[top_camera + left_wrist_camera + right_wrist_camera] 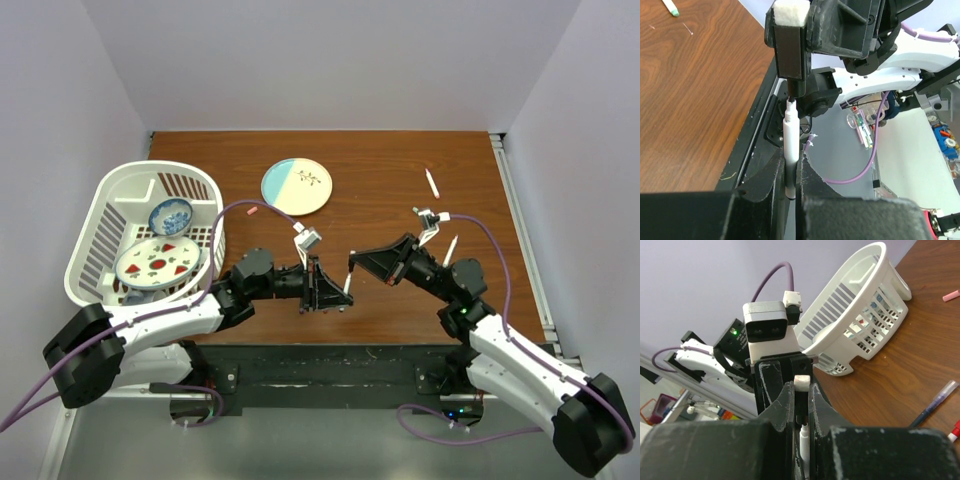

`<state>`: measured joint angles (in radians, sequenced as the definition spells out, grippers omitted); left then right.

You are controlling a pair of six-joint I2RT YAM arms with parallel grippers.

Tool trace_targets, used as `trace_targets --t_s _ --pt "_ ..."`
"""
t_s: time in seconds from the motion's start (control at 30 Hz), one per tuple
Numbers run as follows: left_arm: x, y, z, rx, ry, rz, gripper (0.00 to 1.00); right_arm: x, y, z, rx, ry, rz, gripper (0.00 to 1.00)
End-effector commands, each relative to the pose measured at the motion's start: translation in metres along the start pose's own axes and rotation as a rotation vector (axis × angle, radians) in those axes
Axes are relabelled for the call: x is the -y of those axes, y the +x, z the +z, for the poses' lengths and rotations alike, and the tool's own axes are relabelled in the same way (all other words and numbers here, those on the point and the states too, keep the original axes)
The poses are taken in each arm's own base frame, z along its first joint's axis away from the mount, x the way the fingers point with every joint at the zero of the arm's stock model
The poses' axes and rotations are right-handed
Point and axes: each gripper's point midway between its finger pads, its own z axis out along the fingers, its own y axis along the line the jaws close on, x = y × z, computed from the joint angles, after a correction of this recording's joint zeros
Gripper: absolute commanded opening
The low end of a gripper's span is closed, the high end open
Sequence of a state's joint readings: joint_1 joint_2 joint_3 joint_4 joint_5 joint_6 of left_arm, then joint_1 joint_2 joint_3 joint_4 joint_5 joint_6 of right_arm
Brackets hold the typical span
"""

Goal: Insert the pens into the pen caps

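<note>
In the left wrist view my left gripper is shut on a white pen that sticks up from the jaws. The pen's thin tip meets a black pen cap held at the end of my right gripper's fingers. From above, both grippers meet at the table's near middle, left gripper and right gripper. The right wrist view shows my right gripper shut on the black cap, with the white pen below it. Other pens lie at the right, and a pink cap lies near the basket.
A white basket holding patterned dishes stands at the left. A blue-and-cream plate sits at the back middle. A dark purple pen lies on the wood near the left arm. The table's black front edge runs just under the grippers.
</note>
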<state>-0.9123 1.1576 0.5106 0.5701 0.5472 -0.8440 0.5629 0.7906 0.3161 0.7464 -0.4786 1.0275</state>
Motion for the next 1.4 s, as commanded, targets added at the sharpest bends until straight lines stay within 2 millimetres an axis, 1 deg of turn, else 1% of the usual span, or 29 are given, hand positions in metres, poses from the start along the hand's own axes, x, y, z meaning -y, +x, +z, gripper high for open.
trace_targets --t_s 0.0,0.17,0.3,0.37,0.4,0.43,0.47,0.5,0.53,0.57,0.6,0.63,0.67,0.7,0.73,0.77,0.8,0.83,0.87,0.93,0.97,1.07,1.1,1.13,1.17,1.2,1.27,1.37 --pt "0.031 -0.033 0.002 0.079 0.073 0.105 0.0 -0.01 0.005 -0.002 -0.052 -0.033 -0.079 0.0" --pt "0.032 -0.034 0.001 0.08 0.069 0.113 0.0 -0.007 0.007 -0.003 -0.087 -0.006 -0.153 0.0" --pt "0.03 -0.036 0.002 0.086 0.061 0.119 0.0 -0.01 0.011 -0.003 -0.117 -0.028 -0.167 0.0" --pt "0.027 -0.036 0.003 0.086 0.046 0.122 0.0 -0.006 0.016 -0.004 -0.123 -0.025 -0.123 0.0" --pt "0.025 -0.037 0.003 0.091 0.039 0.124 0.0 -0.011 0.014 -0.004 -0.105 -0.05 -0.112 0.0" --pt "0.023 -0.038 0.003 0.098 0.029 0.122 0.0 -0.013 0.015 -0.006 -0.095 -0.059 -0.041 0.0" --pt "0.022 -0.042 0.004 0.115 0.023 0.125 0.0 -0.002 0.023 -0.01 -0.089 -0.037 0.01 0.0" --pt "0.02 -0.046 0.004 0.128 0.014 0.125 0.0 -0.007 0.021 -0.013 -0.055 -0.067 0.028 0.0" --pt "0.018 -0.05 0.006 0.139 0.005 0.123 0.0 -0.004 0.025 -0.016 -0.048 -0.065 0.082 0.0" --pt "0.02 -0.059 0.007 0.159 0.008 0.132 0.0 0.001 0.028 -0.02 -0.04 -0.055 0.098 0.0" --pt "0.02 -0.064 0.008 0.172 0.0 0.138 0.0 0.012 0.037 -0.026 -0.044 -0.018 0.119 0.0" --pt "0.016 -0.068 0.011 0.177 -0.015 0.14 0.0 0.019 0.042 -0.029 -0.053 0.001 0.105 0.0" --pt "0.02 -0.077 0.012 0.193 -0.017 0.159 0.0 0.025 0.047 -0.032 -0.064 0.024 0.101 0.0" --pt "0.02 -0.081 0.014 0.195 -0.023 0.17 0.0 0.03 0.053 -0.035 -0.086 0.049 0.107 0.0" --pt "0.018 -0.083 0.017 0.194 -0.032 0.178 0.0 0.032 0.055 -0.037 -0.098 0.054 0.093 0.0" --pt "0.019 -0.091 0.019 0.204 -0.045 0.203 0.0 0.032 0.057 -0.038 -0.109 0.053 0.087 0.0" --pt "0.017 -0.096 0.02 0.211 -0.059 0.216 0.0 0.036 0.063 -0.039 -0.136 0.074 0.098 0.0" --pt "0.011 -0.097 0.024 0.206 -0.081 0.22 0.0 0.037 0.067 -0.041 -0.157 0.078 0.091 0.0" --pt "0.011 -0.106 0.026 0.212 -0.099 0.245 0.0 0.039 0.07 -0.042 -0.174 0.089 0.097 0.0" --pt "0.005 -0.112 0.03 0.213 -0.116 0.26 0.0 0.043 0.079 -0.045 -0.21 0.102 0.122 0.0" --pt "0.007 -0.118 0.031 0.223 -0.119 0.277 0.0 0.045 0.084 -0.048 -0.223 0.108 0.134 0.0" --pt "0.005 -0.127 0.034 0.239 -0.132 0.302 0.0 0.047 0.094 -0.051 -0.255 0.12 0.151 0.0" --pt "0.002 -0.132 0.033 0.25 -0.144 0.304 0.0 0.049 0.101 -0.053 -0.273 0.128 0.157 0.0" --pt "-0.002 -0.131 0.035 0.246 -0.154 0.302 0.0 0.05 0.103 -0.054 -0.28 0.134 0.148 0.0" --pt "-0.001 -0.137 0.036 0.252 -0.162 0.303 0.0 0.051 0.105 -0.056 -0.284 0.139 0.142 0.0" --pt "-0.003 -0.139 0.037 0.256 -0.172 0.305 0.0 0.054 0.112 -0.059 -0.308 0.161 0.149 0.0" --pt "-0.007 -0.148 0.036 0.272 -0.201 0.32 0.0 0.059 0.117 -0.063 -0.32 0.182 0.142 0.0" --pt "-0.005 -0.16 0.036 0.3 -0.208 0.332 0.0 0.061 0.121 -0.065 -0.325 0.195 0.15 0.0"
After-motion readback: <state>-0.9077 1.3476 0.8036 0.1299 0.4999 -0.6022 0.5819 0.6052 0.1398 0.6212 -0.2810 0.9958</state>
